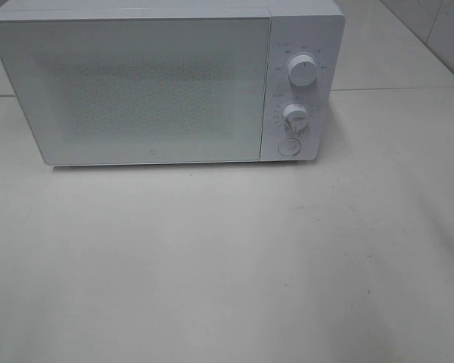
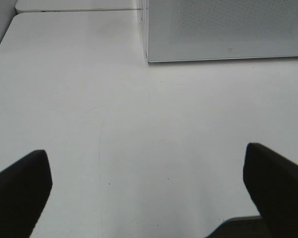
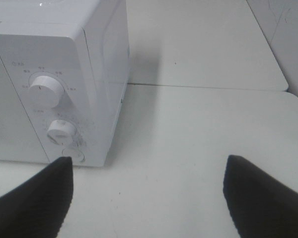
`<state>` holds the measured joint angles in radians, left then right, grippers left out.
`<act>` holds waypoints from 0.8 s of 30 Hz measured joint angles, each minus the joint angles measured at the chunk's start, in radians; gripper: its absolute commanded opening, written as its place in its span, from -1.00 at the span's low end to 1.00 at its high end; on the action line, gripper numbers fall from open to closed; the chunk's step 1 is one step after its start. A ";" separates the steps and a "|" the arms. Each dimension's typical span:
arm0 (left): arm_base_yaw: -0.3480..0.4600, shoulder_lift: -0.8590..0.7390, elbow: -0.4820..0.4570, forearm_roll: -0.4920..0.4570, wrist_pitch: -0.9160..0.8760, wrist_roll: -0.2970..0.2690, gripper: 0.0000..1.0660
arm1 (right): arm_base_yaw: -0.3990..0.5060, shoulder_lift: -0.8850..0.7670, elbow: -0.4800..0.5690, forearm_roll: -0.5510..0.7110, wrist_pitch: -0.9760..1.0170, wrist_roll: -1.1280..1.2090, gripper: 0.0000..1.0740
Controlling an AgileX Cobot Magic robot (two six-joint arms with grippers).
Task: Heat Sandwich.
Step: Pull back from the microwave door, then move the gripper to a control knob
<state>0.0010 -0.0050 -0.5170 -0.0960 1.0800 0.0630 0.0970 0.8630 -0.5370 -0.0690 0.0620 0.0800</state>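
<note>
Well, both jaws gape before closed microwave [image 1: 136,83]

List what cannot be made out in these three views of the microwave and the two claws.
1. Inside the microwave: exterior high, the closed speckled door hides it, so a sandwich there cannot be ruled in or out.
2. Markings round the upper dial: too small and blurred.
3. The left claw and right claw: wrist views cut off all but the spread tips; exterior high shows neither.

Small print on the microwave [image 1: 136,83] is unreadable.
</note>
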 measured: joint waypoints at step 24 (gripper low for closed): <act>0.000 0.000 0.000 0.000 0.000 0.000 0.83 | 0.317 0.417 0.181 0.485 -0.834 -0.339 0.41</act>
<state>0.0010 -0.0050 -0.5170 -0.0960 1.0800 0.0630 0.4140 1.2800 -0.3560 0.4160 -0.7720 -0.2590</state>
